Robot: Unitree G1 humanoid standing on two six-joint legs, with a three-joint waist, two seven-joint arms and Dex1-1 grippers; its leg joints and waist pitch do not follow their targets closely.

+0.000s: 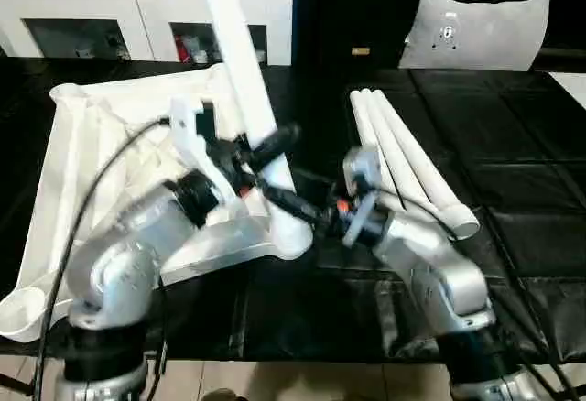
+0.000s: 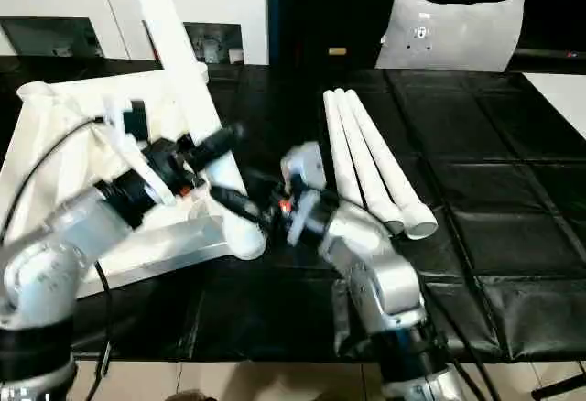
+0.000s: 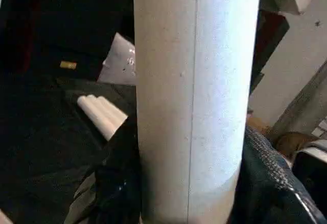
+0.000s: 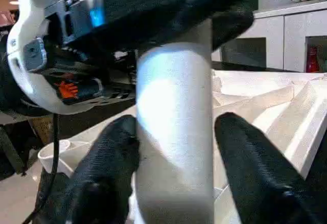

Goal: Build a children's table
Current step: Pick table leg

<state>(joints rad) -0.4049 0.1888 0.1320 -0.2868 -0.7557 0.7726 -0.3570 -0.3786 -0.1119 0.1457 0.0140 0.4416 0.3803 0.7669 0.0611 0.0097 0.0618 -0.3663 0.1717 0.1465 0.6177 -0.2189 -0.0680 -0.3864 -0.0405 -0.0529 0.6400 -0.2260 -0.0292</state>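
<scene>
White plastic makes up every part of the job: the top [image 1: 101, 145] lies ribbed side up on the black mat [image 1: 513, 190], and one leg [image 1: 240, 71] stands steeply in its near corner socket [image 1: 291, 234], leaning away toward the cabinet [image 1: 119, 16]. Both arms hold this leg. The left gripper [image 1: 265, 149] is closed around the shaft a little above the socket; its wrist view has the leg pressed between the black fingers [image 3: 120, 178]. The right gripper [image 1: 307, 211] reaches in from the other side lower down, and its fingers [image 4: 110, 168] sit on both sides of the shaft, touching it or very nearly, so it looks clamped on as well. Three more legs [image 1: 403, 158] lie side by side on the mat to the right, well apart from the top. Behind them a grey-white panel [image 1: 476, 30] rests against the dark background.

The step in hand appears to be seating this leg. The lean is the risk: pushed down while tilted, the foot could jam against the socket rim or skip out, and the light top could slide or lift on the mat. Two grips pulling at different angles could also twist the leg loose.
</scene>
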